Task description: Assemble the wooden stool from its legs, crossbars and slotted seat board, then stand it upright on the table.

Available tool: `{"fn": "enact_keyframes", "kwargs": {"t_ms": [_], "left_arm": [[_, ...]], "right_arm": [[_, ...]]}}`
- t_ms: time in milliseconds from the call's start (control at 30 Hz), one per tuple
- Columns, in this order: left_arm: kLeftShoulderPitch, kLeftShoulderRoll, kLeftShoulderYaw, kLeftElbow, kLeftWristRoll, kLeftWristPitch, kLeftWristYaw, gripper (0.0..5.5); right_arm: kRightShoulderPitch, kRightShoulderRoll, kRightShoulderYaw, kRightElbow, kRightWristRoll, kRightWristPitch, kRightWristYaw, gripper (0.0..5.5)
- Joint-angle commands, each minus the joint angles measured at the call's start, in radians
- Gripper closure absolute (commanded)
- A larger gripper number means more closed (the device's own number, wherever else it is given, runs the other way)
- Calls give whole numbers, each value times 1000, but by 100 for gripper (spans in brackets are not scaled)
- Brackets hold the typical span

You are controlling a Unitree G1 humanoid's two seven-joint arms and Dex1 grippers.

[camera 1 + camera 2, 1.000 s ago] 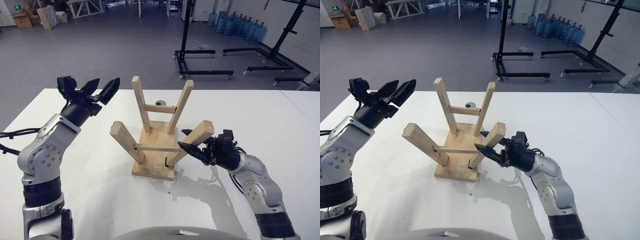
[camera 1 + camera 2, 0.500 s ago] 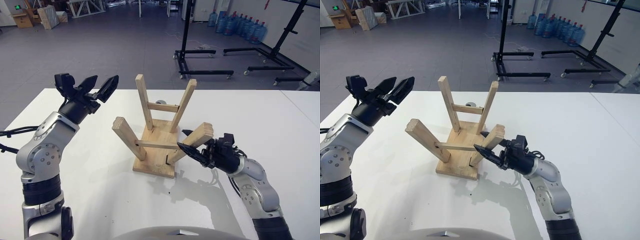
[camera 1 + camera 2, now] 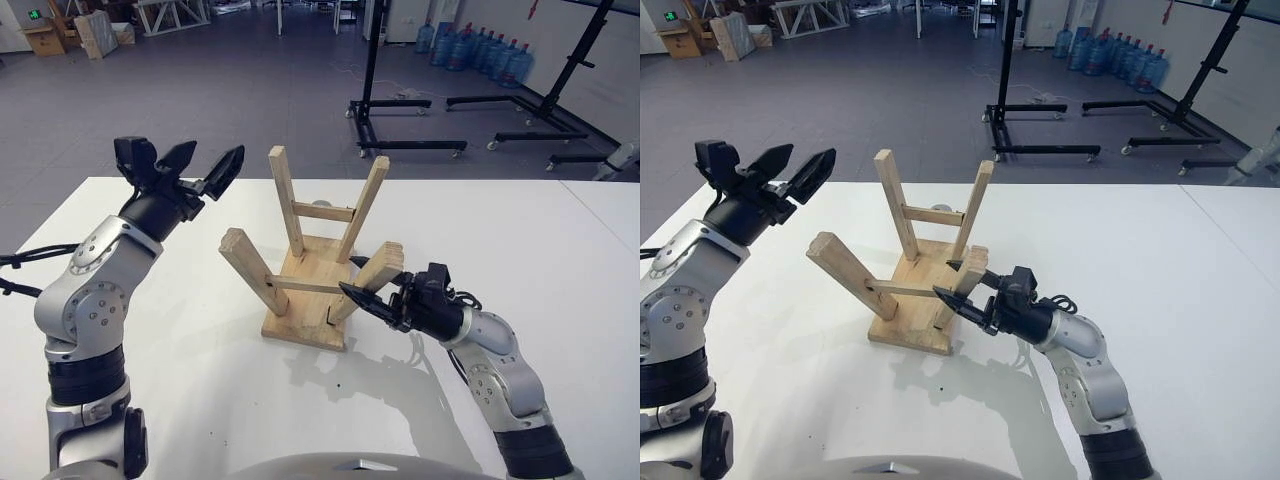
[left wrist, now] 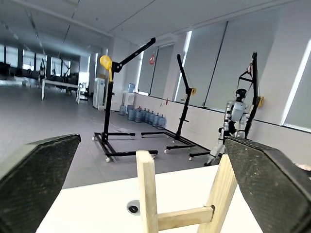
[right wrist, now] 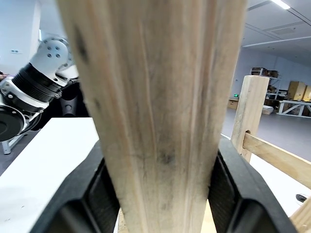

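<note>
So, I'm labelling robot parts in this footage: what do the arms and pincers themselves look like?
The left arm and right arm have rounded silver-grey shells with black joint bands. The left pincer and right pincer are matte black, each with two tapering fingers. Black cables run beside the left arm, and thinner ones loop at the right wrist.

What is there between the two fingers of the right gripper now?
A wooden leg of the upturned stool stands between the fingers of the right gripper; the right wrist view shows both fingers against its sides.
</note>
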Motion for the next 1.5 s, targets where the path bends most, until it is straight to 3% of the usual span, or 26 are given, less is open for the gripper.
{"fn": "enact_keyframes", "kwargs": {"t_ms": [33, 133, 233, 367, 500, 833, 967, 1200, 1500], "left_arm": [[-101, 54, -19, -36, 64, 15, 41, 10], [-199, 115, -68, -65, 130, 56, 57, 10], [-268, 191, -200, -119, 240, 107, 40, 10], [-258, 242, -404, -152, 400, 150, 11, 10], [-230, 245, -514, -117, 526, 160, -4, 10], [-115, 163, -567, -53, 684, 36, -46, 10], [-65, 114, -623, 2, 758, -53, -44, 10], [60, 137, -788, 202, 1006, -254, -67, 10], [87, 86, -751, 201, 1052, -321, -123, 10]], "right_arm": [[-51, 22, 8, -1, -27, 3, -51, 338], [-82, 44, 22, 7, -57, 12, -98, 338], [-131, 70, 43, 24, -104, 23, -159, 338], [-200, 110, 83, 66, -195, 36, -245, 338], [-239, 138, 123, 108, -274, 51, -314, 338], [-236, 153, 139, 123, -278, 87, -351, 338], [-224, 154, 157, 124, -289, 93, -356, 338], [-218, 160, 176, 116, -286, 108, -364, 338], [-237, 175, 181, 163, -316, 157, -404, 340]]}}
